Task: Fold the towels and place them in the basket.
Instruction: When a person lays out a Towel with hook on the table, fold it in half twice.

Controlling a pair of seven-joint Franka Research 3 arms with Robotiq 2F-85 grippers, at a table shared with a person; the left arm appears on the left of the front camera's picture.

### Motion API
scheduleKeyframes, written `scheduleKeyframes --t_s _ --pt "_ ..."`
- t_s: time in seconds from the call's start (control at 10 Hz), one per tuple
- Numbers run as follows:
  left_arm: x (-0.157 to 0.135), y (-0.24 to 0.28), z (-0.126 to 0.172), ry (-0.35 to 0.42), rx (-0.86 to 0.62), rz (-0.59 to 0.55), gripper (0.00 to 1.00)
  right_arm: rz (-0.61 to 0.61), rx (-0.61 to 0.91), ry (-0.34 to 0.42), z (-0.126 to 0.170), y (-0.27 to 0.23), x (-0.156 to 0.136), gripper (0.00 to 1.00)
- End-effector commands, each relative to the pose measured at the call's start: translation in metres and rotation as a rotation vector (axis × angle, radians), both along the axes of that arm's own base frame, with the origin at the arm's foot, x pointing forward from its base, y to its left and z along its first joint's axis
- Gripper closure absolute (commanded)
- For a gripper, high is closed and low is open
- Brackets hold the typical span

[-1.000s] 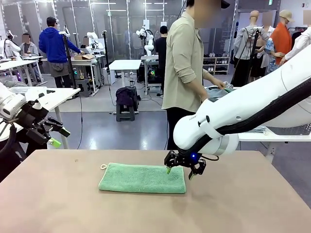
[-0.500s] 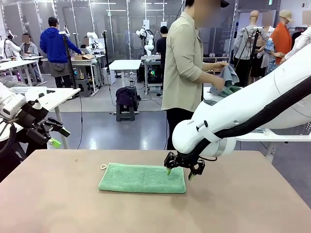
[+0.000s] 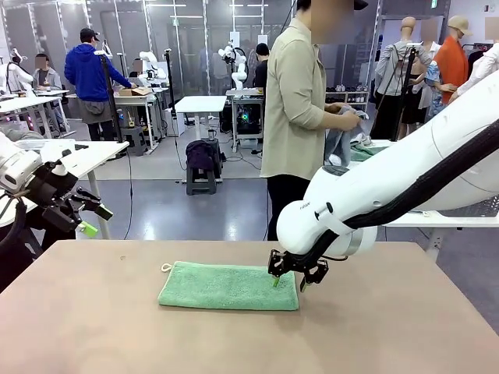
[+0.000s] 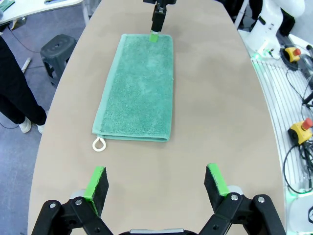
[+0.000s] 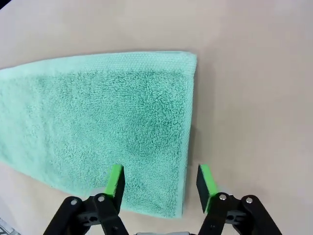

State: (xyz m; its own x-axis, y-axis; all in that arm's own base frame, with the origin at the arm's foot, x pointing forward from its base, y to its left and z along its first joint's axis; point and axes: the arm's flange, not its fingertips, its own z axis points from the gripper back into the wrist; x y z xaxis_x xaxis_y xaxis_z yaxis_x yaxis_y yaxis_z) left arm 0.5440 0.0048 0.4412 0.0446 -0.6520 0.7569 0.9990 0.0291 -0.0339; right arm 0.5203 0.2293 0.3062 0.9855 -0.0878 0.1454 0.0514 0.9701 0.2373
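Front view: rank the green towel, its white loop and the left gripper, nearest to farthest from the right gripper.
1. The green towel, directly beneath the right gripper.
2. The white loop, at the towel's left corner.
3. The left gripper, raised beyond the table's left edge.

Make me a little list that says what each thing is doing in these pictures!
towel: green, folded, flat on the table
loop: white, at the towel's left corner
right end effector: open, straddling the towel's right edge
left end effector: open, raised, away from the towel
person: behind the table, holding a grey-blue cloth
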Motion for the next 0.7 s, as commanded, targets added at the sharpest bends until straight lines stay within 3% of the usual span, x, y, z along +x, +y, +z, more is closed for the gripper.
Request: scheduleKeyframes --t_s 0.0,0.2,0.3,0.4,0.6 --pt "0.0005 0.0009 0.0017 0.010 0.015 0.003 0.00 -0.046 -0.034 -0.027 -0.0045 0.0129 0.0049 0.26" --pt "0.0005 0.0009 0.0017 0.010 0.015 0.003 0.00 -0.035 -0.036 -0.030 -0.0074 0.0142 0.0062 0.26" --pt "0.0005 0.0009 0.0017 0.010 0.015 0.003 0.00 -0.030 -0.040 -0.033 -0.0086 0.0145 0.0069 0.44" --pt "0.0005 0.0009 0.0017 0.010 0.015 0.003 0.00 -0.033 -0.041 -0.035 -0.0099 0.0150 0.0073 0.32" --pt "0.0005 0.0009 0.0017 0.010 0.015 0.003 0.00 -0.039 -0.055 -0.056 -0.0119 0.0164 0.0074 0.32"
